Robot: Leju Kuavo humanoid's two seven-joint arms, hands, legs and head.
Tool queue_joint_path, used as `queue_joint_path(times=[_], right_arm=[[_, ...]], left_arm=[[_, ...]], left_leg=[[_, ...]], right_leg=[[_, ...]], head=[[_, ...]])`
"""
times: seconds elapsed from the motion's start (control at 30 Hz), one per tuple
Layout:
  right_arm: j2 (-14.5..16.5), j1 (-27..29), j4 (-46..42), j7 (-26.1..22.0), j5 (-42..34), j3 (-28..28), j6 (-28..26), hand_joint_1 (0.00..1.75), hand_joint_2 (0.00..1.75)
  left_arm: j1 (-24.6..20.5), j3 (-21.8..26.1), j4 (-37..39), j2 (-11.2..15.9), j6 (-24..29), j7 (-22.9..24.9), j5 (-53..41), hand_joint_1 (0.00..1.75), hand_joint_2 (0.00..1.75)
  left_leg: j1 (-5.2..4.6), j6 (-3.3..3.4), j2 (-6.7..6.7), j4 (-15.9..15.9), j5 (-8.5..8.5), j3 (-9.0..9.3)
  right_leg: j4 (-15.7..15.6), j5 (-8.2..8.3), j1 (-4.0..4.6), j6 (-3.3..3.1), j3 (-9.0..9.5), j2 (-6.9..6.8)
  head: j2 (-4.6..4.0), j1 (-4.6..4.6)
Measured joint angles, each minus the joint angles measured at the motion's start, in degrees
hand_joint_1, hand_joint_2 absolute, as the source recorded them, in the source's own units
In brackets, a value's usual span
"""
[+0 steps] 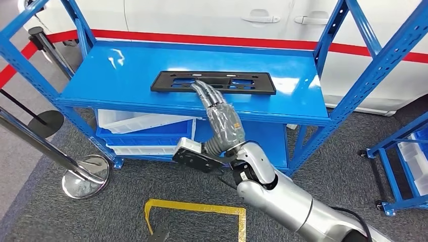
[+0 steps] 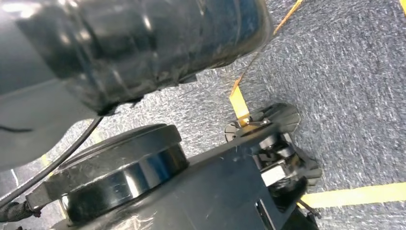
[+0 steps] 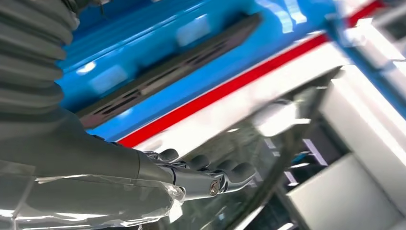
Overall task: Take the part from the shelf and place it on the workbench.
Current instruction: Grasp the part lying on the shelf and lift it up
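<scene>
part [image 1: 213, 82] lies flat on the blue shelf [image 1: 126, 75]. right hand [image 1: 218, 112] extended over its near edge, fingers straight, holding nothing. advise hooking that edge squarely before lifting.

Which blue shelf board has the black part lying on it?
The top board of the blue rack: the black part lies flat there; the lower level holds bins.

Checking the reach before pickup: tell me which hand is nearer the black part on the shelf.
Right. The right hand reaches over the shelf edge, fingers at the black part. The left arm hangs toward the floor.
</scene>
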Motion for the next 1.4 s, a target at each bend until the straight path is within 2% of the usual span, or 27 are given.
queue_joint_path(times=[0.03, 0.1, 0.13, 0.17, 0.2, 0.27, 0.3, 0.37, 0.43, 0.5, 0.53, 0.6, 0.63, 0.67, 0.7, 0.8, 0.87, 0.97, 1.03, 1.1, 1.13, 1.17, 1.2, 1.27, 1.3, 1.33, 1.4], right_arm=[[0.1, -0.4, 1.2, 1.0, 0.9, 0.2, 0.0, 0.0, 1.75], [0.2, -0.9, 3.4, 3.0, 2.9, 0.6, 0.1, 0.0, 1.75], [0.3, -1.0, 4.7, 3.9, 4.2, 1.0, 0.3, 0.0, 1.75], [0.4, -1.1, 5.8, 4.8, 5.4, 1.3, 0.4, 0.0, 1.75], [0.5, -1.2, 7.1, 5.8, 7.1, 1.7, 0.5, 0.0, 1.75], [0.7, -1.9, 9.0, 7.3, 10.0, 2.2, 0.8, 0.0, 1.75], [0.8, -2.4, 9.8, 8.0, 11.4, 2.5, 1.1, 0.0, 1.75], [1.1, -3.3, 11.1, 9.4, 14.1, 3.0, 2.0, 0.0, 1.75], [1.3, -3.9, 12.7, 10.9, 17.5, 3.6, 3.5, 0.0, 1.75], [1.3, -4.1, 14.1, 12.1, 20.6, 4.2, 4.8, 0.0, 1.75], [1.4, -4.2, 14.6, 12.6, 21.8, 4.4, 5.3, 0.0, 1.31], [1.5, -4.6, 15.5, 13.5, 23.6, 4.7, 6.3, 0.0, 0.44], [1.6, -4.7, 16.0, 14.0, 24.4, 4.7, 6.8, 0.0, 0.0], [1.6, -4.7, 16.4, 14.4, 24.9, 4.8, 7.2, 0.0, 0.0], [1.5, -4.7, 16.7, 14.8, 25.2, 4.8, 7.4, 0.0, 0.0], [1.5, -4.8, 17.2, 15.6, 25.0, 4.8, 7.4, 0.0, 0.0], [1.4, -4.7, 17.3, 15.5, 23.2, 4.8, 7.3, 0.0, 0.0], [1.0, -4.1, 17.4, 14.2, 18.9, 4.6, 6.0, 0.0, 0.0], [0.7, -3.8, 17.4, 13.4, 16.9, 4.4, 4.9, 0.0, 0.0], [0.4, -3.4, 17.4, 12.9, 15.7, 4.3, 4.5, 0.0, 0.0], [0.3, -3.1, 17.4, 12.8, 15.2, 4.3, 4.5, 0.0, 0.0], [0.1, -2.8, 17.4, 12.7, 14.6, 4.3, 4.5, 0.0, 0.0], [-0.1, -2.5, 17.4, 12.5, 14.1, 4.3, 4.5, 0.0, 0.0], [-0.3, -2.3, 17.4, 12.3, 13.0, 4.3, 4.5, 0.0, 0.0], [-0.3, -2.3, 17.3, 12.2, 12.6, 4.3, 4.5, 0.0, 0.0], [-0.4, -2.3, 17.2, 12.2, 12.3, 4.3, 4.5, 0.0, 0.0], [-0.5, -2.2, 17.1, 12.1, 12.0, 4.2, 4.6, 0.0, 0.0]], left_arm=[[0.0, 0.0, 0.0, 0.0, -0.5, -0.4, 0.2, 0.0, 0.0], [0.1, 0.0, 0.0, 0.1, -1.0, -0.8, 0.4, 0.0, 0.0], [0.2, 0.0, 0.0, 0.2, -0.9, -0.7, 0.4, 0.0, 0.0], [0.3, 0.0, 0.0, 0.2, -0.8, -0.6, 0.4, 0.0, 0.0], [0.5, 0.0, 0.0, 0.2, -0.6, -0.4, 0.3, 0.0, 0.0], [0.9, 0.0, 0.0, 0.2, -0.3, 0.0, 0.2, 0.0, 0.0], [1.0, 0.0, 0.0, 0.2, -0.1, 0.2, 0.1, 0.0, 0.0], [1.1, 0.0, 0.0, 0.2, 0.1, 0.5, 0.0, 0.0, 0.0], [1.1, 0.0, 0.0, 0.2, 0.3, 0.7, -0.1, 0.0, 0.0], [1.2, 0.0, 0.0, 0.2, 0.5, 0.7, 0.0, 0.0, 0.0], [1.2, 0.0, 0.0, 0.2, 0.5, 0.6, 0.1, 0.0, 0.0], [1.2, 0.0, 0.0, 0.2, 0.6, 0.4, 0.5, 0.0, 0.0], [1.2, 0.0, 0.0, 0.2, 0.7, 0.3, 0.7, 0.0, 0.0], [1.2, 0.0, 0.0, 0.2, 0.8, 0.2, 0.9, 0.0, 0.0], [1.2, 0.0, 0.0, 0.2, 0.9, 0.1, 1.2, 0.0, 0.0], [1.1, 0.0, 0.0, 0.4, 1.4, -0.2, 1.7, 0.0, 0.0], [0.9, 0.0, 0.0, 0.5, 1.6, -0.6, 2.1, 0.0, 0.0], [0.9, 0.0, 0.0, 0.6, 1.6, -1.5, 3.0, 0.0, 0.0], [0.9, 0.0, 0.0, 0.6, 1.6, -1.8, 3.4, 0.0, 0.0], [0.8, 0.0, 0.0, 0.6, 1.5, -1.7, 3.3, 0.0, 0.0], [0.9, 0.0, 0.0, 0.6, 1.4, -1.6, 3.3, 0.0, 0.0], [0.9, 0.0, 0.0, 0.6, 1.2, -1.4, 3.3, 0.0, 0.0], [1.0, 0.0, 0.0, 0.6, 1.0, -1.2, 3.3, 0.0, 0.0], [1.1, 0.0, 0.0, 0.6, 0.6, -1.0, 3.2, 0.0, 0.0], [1.1, 0.0, 0.0, 0.6, 0.5, -0.9, 3.2, 0.0, 0.0], [1.1, 0.0, 0.0, 0.6, 0.5, -0.9, 3.2, 0.0, 0.0], [1.0, 0.0, 0.0, 0.6, 0.4, -0.9, 3.2, 0.0, 0.0]], left_leg=[[0.13, 0.29, 0.06, -0.3, 0.14, 0.23], [0.04, 0.6, 0.07, -0.4, 0.07, 0.35], [0.02, 0.69, 0.06, -0.3, 0.0, 0.35], [0.01, 0.74, 0.04, -0.2, -0.09, 0.36], [0.01, 0.74, 0.01, -0.1, -0.23, 0.37], [0.03, 0.53, -0.06, 0.6, -0.7, 0.34], [-0.09, 0.31, -0.1, 1.0, -0.99, 0.19], [-0.21, -0.19, -0.08, 1.6, -1.28, -0.17], [-0.18, -0.63, -0.06, 1.4, -1.15, -0.29], [-0.01, -1.2, -0.02, 2.9, -2.16, -1.0], [0.06, -1.51, 0.03, 5.2, -3.42, -2.05], [0.22, -2.05, 0.14, 12.0, -6.52, -5.34], [0.27, -2.14, 0.15, 15.0, -7.38, -6.88], [0.28, -2.11, 0.15, 16.4, -7.38, -7.78], [0.25, -1.93, 0.15, 15.7, -6.26, -7.63], [-0.19, -0.73, 0.09, 4.9, -0.93, -2.72], [-0.61, -0.23, 0.02, 1.3, -0.26, -0.87], [-0.49, 0.2, 0.1, 0.2, 0.04, -0.14], [-0.18, 0.62, 0.27, -0.7, 0.42, 0.41], [-0.21, 0.84, 0.35, -0.8, 0.39, 0.49], [-0.2, 0.9, 0.37, -0.7, 0.31, 0.49], [-0.17, 0.91, 0.37, -0.5, 0.21, 0.49], [-0.11, 0.87, 0.34, -0.3, 0.05, 0.48], [-0.01, 0.53, 0.29, 0.5, -0.51, 0.44], [-0.07, 0.24, 0.26, 1.1, -0.86, 0.3], [-0.13, -0.05, 0.24, 1.5, -1.12, 0.13], [-0.24, -0.51, 0.22, 1.9, -1.3, -0.12]], right_leg=[[2.2, -1.28, 0.03, 0.14, -0.99, -0.04], [9.0, -4.24, 0.0, 0.22, -4.26, -0.05], [12.0, -5.05, -0.02, 0.27, -5.89, -0.05], [13.5, -4.93, -0.04, 0.31, -6.82, -0.05], [12.9, -3.8, -0.08, 0.32, -6.78, -0.06], [6.6, -0.06, -0.12, 0.14, -4.1, -0.08], [3.1, 1.18, -0.05, 0.0, -2.51, -0.08], [-0.1, 1.69, 0.1, -0.31, -1.02, 0.01], [-0.3, 1.68, 0.23, -0.65, -1.03, 0.15], [-0.6, 1.88, 0.12, -1.18, -0.92, 0.08], [-0.8, 1.97, 0.01, -1.4, -0.84, 0.02], [-0.9, 2.0, -0.07, -1.61, -0.72, -0.03], [-0.9, 1.97, -0.02, -1.67, -0.67, -0.03], [-0.9, 1.94, 0.04, -1.71, -0.62, 0.0], [-0.9, 1.9, 0.11, -1.75, -0.53, 0.08], [-0.9, 1.78, 0.26, -1.71, -0.25, 0.48], [-1.1, 1.8, 0.2, -1.36, -0.26, 0.64], [-1.1, 1.51, 0.09, -0.56, -0.22, 0.68], [2.1, -0.67, 0.11, -0.17, -1.58, 0.58], [9.2, -4.07, 0.04, 0.09, -4.97, 0.51], [12.4, -5.0, -0.02, 0.23, -6.53, 0.49], [13.9, -4.96, -0.09, 0.36, -7.35, 0.48], [13.1, -3.83, -0.17, 0.46, -7.05, 0.44], [6.4, -0.33, -0.34, 0.54, -3.88, 0.33], [3.2, 0.82, -0.33, 0.43, -2.24, 0.31], [1.0, 1.35, -0.28, 0.25, -1.16, 0.33], [0.1, 1.33, 0.0, -0.29, -0.74, 0.49]], head=[[0.0, 0.09], [0.0, 0.18], [0.0, 0.18], [0.0, 0.2], [0.0, 0.2], [0.0, 0.22], [0.0, 0.22], [0.0, 0.16], [0.0, 0.14], [0.0, 0.18], [0.0, 0.11], [0.0, -0.04], [0.0, -0.09], [0.0, -0.09], [0.0, -0.08], [0.0, -0.05], [0.0, -0.06], [0.0, -0.02], [0.0, 0.08], [0.0, 0.12], [0.0, 0.14], [0.0, 0.13], [0.0, 0.15], [0.0, 0.15], [0.0, 0.12], [0.0, 0.09], [0.0, 0.04]])
